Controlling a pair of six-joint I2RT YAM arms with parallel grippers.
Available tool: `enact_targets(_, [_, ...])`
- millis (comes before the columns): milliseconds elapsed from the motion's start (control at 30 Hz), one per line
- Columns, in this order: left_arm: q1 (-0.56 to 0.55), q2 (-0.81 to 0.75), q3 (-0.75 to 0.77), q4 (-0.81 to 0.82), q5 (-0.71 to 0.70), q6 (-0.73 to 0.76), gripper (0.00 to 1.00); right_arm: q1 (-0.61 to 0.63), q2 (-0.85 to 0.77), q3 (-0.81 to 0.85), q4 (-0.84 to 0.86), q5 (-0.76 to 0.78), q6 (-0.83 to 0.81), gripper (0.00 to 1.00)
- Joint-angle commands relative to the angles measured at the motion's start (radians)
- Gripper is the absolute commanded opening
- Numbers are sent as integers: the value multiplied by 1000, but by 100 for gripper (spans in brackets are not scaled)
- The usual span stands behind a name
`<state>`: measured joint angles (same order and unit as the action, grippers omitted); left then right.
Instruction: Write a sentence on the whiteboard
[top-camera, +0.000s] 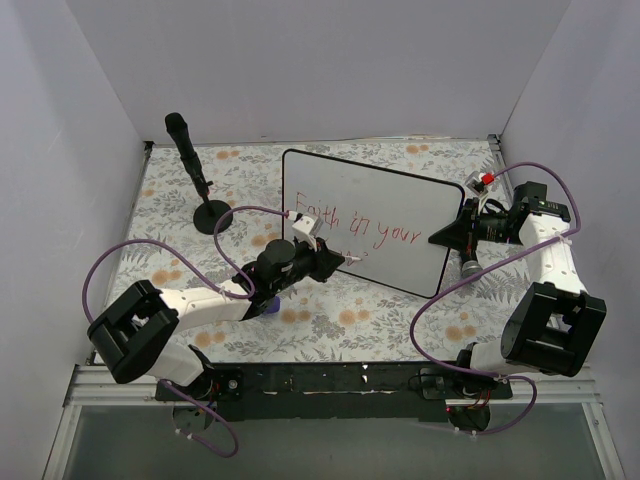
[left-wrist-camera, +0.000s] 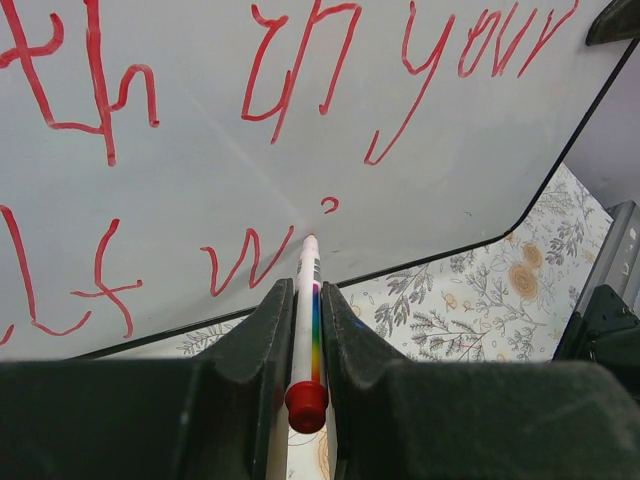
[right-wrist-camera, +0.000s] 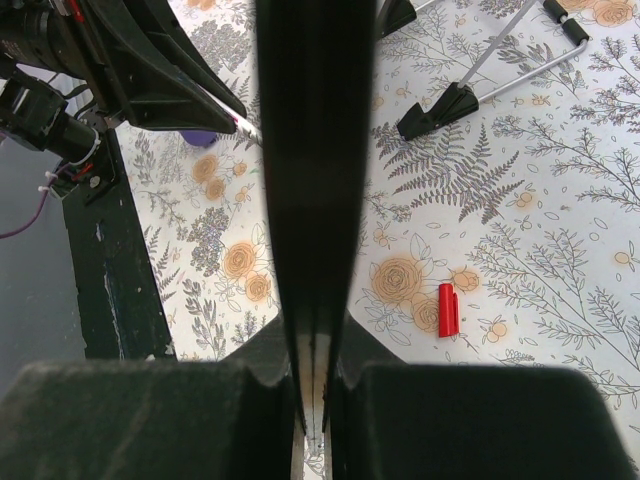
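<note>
The whiteboard (top-camera: 400, 205) stands tilted mid-table, with the red sentence (top-camera: 360, 228) reading "Faith in your" on its upper line. In the left wrist view the sentence (left-wrist-camera: 300, 70) has a lower line with "lf w" and a small hook-shaped curl. My left gripper (left-wrist-camera: 305, 300) is shut on a white marker (left-wrist-camera: 307, 265) with a red end. The marker's tip sits at the board's lower part, just right of the "w". My right gripper (right-wrist-camera: 312, 340) is shut on the whiteboard's right edge (right-wrist-camera: 310, 150), seen edge-on as a dark band. In the top view the left gripper (top-camera: 335, 262) is at the board's lower left and the right gripper (top-camera: 462, 232) at its right side.
A black upright stand on a round base (top-camera: 195, 175) is at the back left. A red marker cap (right-wrist-camera: 448, 309) lies on the floral cloth behind the board. The board's metal prop legs (right-wrist-camera: 520, 45) rest there too. White walls enclose the table on three sides.
</note>
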<state>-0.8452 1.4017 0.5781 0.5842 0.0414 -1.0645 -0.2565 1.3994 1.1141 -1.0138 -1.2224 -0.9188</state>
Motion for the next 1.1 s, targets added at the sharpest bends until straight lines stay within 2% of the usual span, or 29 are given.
enact_targets(0, [3,3,25,11,-6,21,0,14,-30,-7,4,78,-20,1])
enact_targets(667, [5,57,26,-24,5,21,0,13,-30,-8,3,78,-20,1])
enact_targets(1067, [5,-7,68,-11,37,3,0,14,-31,-8,3,78,-20,1])
